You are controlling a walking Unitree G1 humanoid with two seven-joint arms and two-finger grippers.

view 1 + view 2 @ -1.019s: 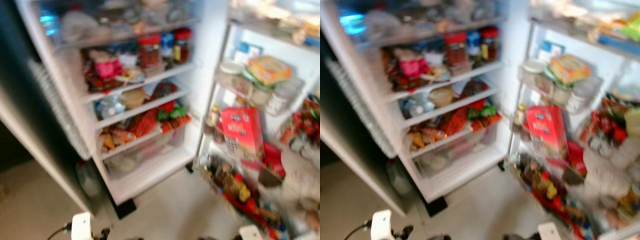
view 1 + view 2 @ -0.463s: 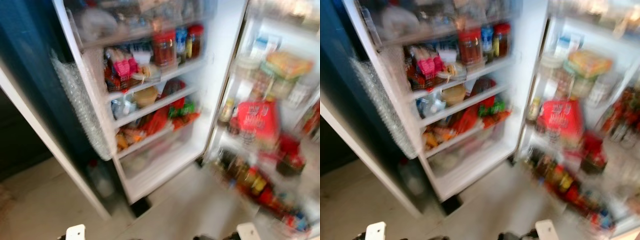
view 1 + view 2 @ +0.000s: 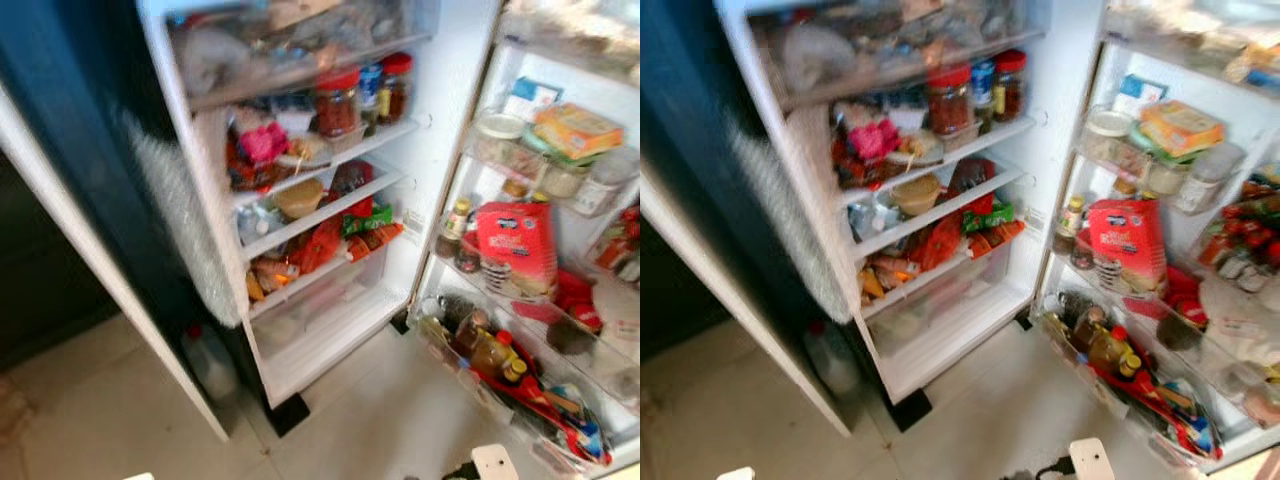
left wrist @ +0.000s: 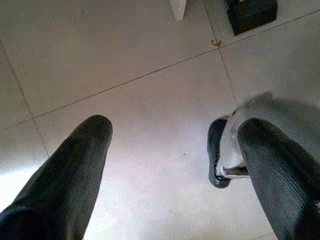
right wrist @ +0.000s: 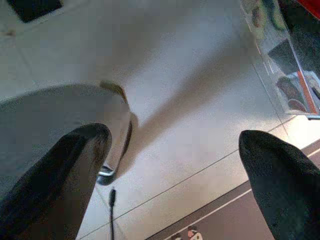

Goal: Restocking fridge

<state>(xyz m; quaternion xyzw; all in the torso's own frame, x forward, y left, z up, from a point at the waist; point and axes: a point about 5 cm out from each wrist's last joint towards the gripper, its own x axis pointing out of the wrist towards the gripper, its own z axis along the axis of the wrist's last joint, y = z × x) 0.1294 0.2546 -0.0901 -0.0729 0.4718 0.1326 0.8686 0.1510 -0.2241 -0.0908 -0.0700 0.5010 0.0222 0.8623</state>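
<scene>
The fridge [image 3: 440, 150] is standing open in front of the robot, its white cabinet packed with food and its door [image 3: 560, 300] swung out to the right of the cabinet. Inside the cabinet, red-lidded jars [image 3: 337, 101] are sitting on an upper shelf, with a pink packet [image 3: 262, 142] beside them toward the fridge's left wall. One shelf lower, a tan bowl [image 3: 299, 197] is resting near a green packet [image 3: 368, 217], and orange and red packets [image 3: 322, 245] are crowding the shelf just above the clear bottom drawer [image 3: 320, 310]. On the door, a red carton [image 3: 515, 245] is standing in a middle rack, a yellow box [image 3: 578, 130] is lying in the rack above it, and bottles with yellow and red caps [image 3: 490, 352] are leaning in the lowest rack. A frosty white strip [image 3: 185, 235] is running down the fridge's left edge, next to a dark panel [image 3: 70, 150], and a plastic jug [image 3: 208, 362] is sitting on the pale tiled floor [image 3: 380, 420] at the foot of that edge. Both arms are hanging low in front of the fridge, over the floor tiles. The left gripper [image 4: 172, 165] is pointing down at the tiles with its two black fingers [image 4: 75, 170] spread wide and nothing between them. The right gripper [image 5: 170, 170] is likewise hanging with its fingers [image 5: 277, 175] set wide apart and empty, above the floor beside the door's lowest rack.
</scene>
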